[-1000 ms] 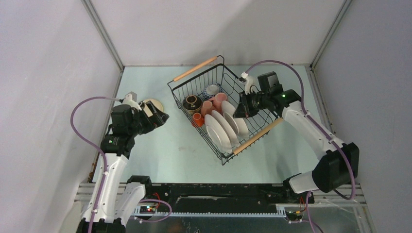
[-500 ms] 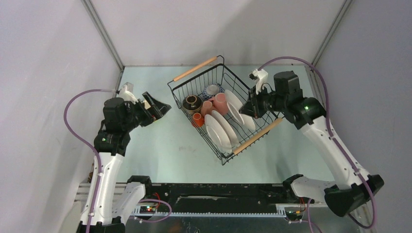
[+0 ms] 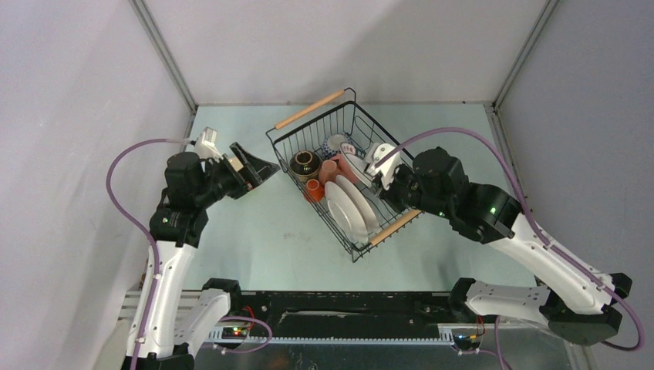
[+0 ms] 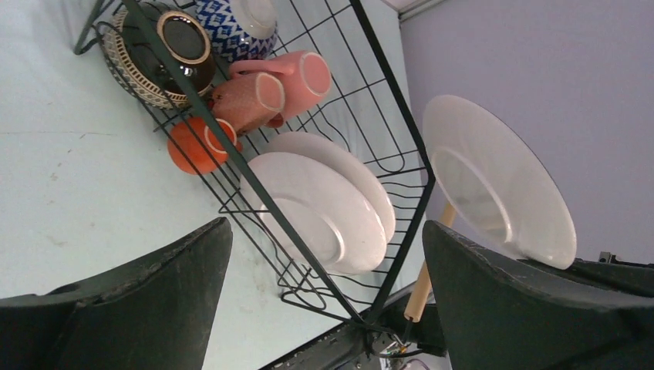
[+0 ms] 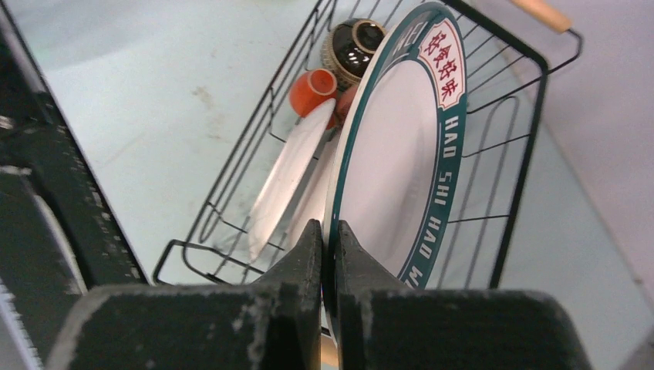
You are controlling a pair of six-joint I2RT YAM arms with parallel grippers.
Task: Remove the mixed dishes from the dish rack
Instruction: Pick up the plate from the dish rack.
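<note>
Right gripper pinches the green-rim plate edge-on, probably so it lifts clear of the dish rack. Left gripper sits wide open

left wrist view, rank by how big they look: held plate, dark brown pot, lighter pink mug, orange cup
1. held plate, largest, though it may sit nearer the camera
2. dark brown pot
3. lighter pink mug
4. orange cup, smallest
</note>
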